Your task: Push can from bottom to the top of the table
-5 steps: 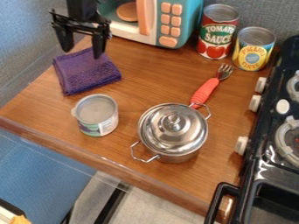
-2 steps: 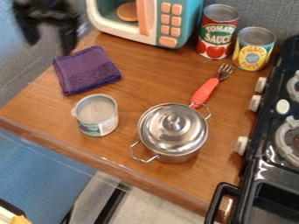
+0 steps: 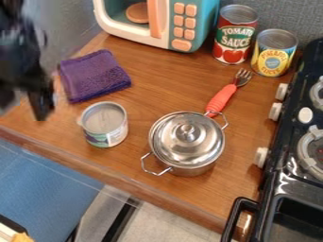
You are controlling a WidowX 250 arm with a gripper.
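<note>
The black gripper [image 3: 24, 106] hangs at the table's nine o'clock edge, its fingers spread and holding nothing, beside the short can [image 3: 104, 125] it is to push. The can stands upright near the front edge of the wooden table [image 3: 151, 191], at nine o'clock from the lidded pot [image 3: 187, 142] and apart from it. The gripper's place at the can's nine-to-ten o'clock side suggests an approach rather than a push; for a drive toward twelve, the fingers would likely need to settle low at the can's six o'clock. The push itself appears still to be done. A folded purple cloth [image 3: 95, 75] lies at twelve o'clock from the can, squarely on the direct route, where it could snag or tip it. A path angled toward one o'clock, between cloth and pot, looks the safer line to the toy microwave [image 3: 180, 23] end.
</note>
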